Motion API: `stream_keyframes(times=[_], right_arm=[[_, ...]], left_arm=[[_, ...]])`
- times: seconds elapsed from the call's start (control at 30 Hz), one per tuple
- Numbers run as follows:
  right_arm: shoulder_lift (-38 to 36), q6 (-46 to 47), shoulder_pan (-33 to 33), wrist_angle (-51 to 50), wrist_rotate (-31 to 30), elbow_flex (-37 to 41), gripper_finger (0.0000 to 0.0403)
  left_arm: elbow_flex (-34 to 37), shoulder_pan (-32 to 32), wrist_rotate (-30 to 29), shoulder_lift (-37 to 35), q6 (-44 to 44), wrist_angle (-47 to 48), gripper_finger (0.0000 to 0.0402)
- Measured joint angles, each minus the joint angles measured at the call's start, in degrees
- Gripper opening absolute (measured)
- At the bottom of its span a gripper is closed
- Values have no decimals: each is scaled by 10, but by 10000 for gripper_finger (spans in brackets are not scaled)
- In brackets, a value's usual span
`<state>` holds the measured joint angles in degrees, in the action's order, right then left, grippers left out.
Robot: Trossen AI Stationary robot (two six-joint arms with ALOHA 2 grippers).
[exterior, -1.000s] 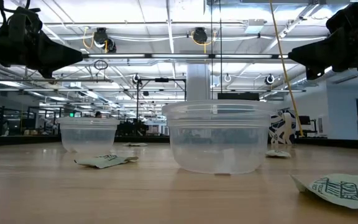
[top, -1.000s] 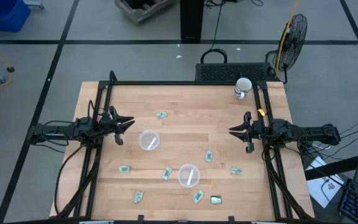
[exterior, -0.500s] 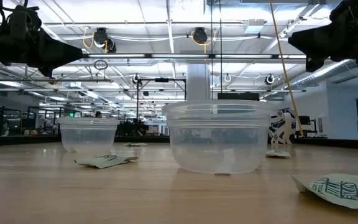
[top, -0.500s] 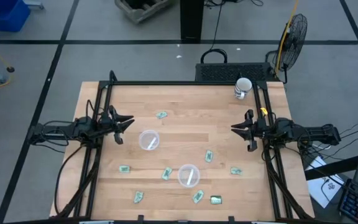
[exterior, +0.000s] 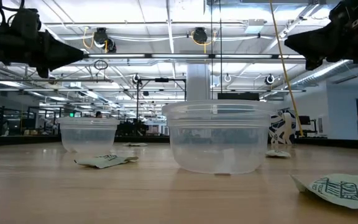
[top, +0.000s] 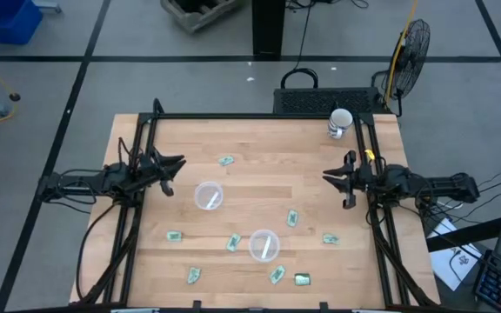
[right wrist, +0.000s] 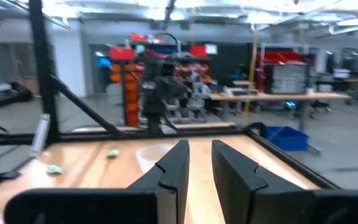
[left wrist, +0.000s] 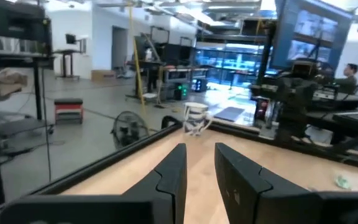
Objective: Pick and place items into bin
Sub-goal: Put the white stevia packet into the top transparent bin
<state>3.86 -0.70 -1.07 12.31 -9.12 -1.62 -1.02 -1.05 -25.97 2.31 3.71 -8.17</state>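
Two arms reach in level from opposite edges of the tabletop [top: 259, 139], both held above the wood and carrying nothing. On the left, the left hand [top: 174, 164] points toward the middle, its fingers [left wrist: 173, 171] parted by a narrow gap in its own wrist view. Near it stands a clear cup [top: 208, 195], with a second clear cup [top: 264, 245] closer to the front edge. The packets are small, flat, light-green rectangles scattered loose on the wood: one packet [top: 225, 161] lies behind the first cup, and others [top: 233, 243] spread around the second cup and along the front, perhaps eight in all, though the smallest are hard to count from above. In the low view a crumpled packet [exterior: 104, 160] lies flat before the farther cup. On the right, the right hand [top: 333, 181] points inward, fingers [right wrist: 174, 168] likewise slightly parted. A white mug [top: 339, 123] stands at the far right corner.
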Motion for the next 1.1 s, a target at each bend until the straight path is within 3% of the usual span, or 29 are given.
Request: stream_keyframes(times=[0.33,0.5,0.6,0.7,0.97,1.1], right_arm=[[147,-41,39,3,-13,-82,64],[257,-60,64,1,2,-141,78],[317,-77,75,-1,2,-168,103],[362,-104,82,0,2,-176,134],[402,-140,97,13,0,-177,187],[402,-140,98,17,0,-177,192]], left_arm=[[-31,53,24,88,-4,-67,88],[-134,79,55,209,-39,-49,88],[-213,88,7,298,-62,20,88],[-274,100,-38,389,-31,71,88],[-347,139,-18,572,-8,82,88],[-360,174,32,627,41,79,88]])
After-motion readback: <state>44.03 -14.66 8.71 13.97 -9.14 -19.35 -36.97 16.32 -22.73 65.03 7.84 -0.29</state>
